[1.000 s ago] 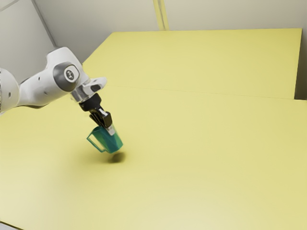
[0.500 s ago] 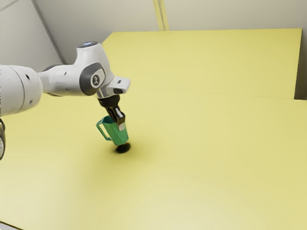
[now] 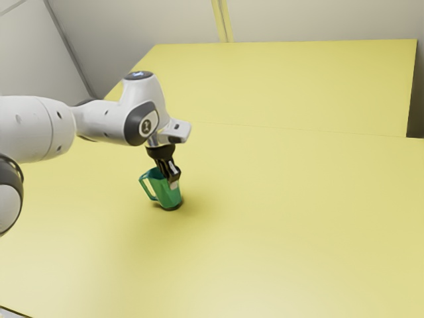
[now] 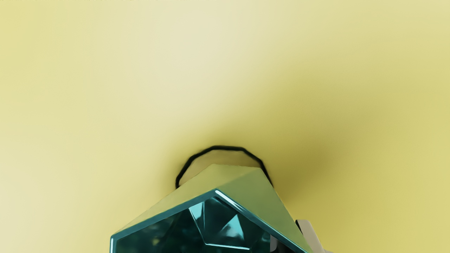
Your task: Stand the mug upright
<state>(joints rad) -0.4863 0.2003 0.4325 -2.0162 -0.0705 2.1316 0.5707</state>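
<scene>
The teal faceted mug [image 3: 167, 196] hangs from my gripper [image 3: 173, 182], nearly upright with a slight lean, its handle toward the exterior view's left. Its base is at or just above the table [image 3: 278, 225]; I cannot tell whether they touch. In the wrist view I look into the open mouth of the mug [image 4: 225, 225]. There my gripper [image 4: 292, 240] pinches the mug's wall, one fingertip inside the rim and the other against the outside. A dark ring shows on the table around the base.
Yellow tabletop [image 4: 105, 88] surrounds the mug. Behind it a second yellow surface [image 3: 285, 83] extends toward the pale wall [image 3: 318, 20]. The white arm [image 3: 40, 129] reaches in from the exterior view's left.
Held throughout, the mug has shifted toward the exterior view's right and stands less tilted than a second ago. Over the last half second my hand has lowered it, closing on its shadow.
</scene>
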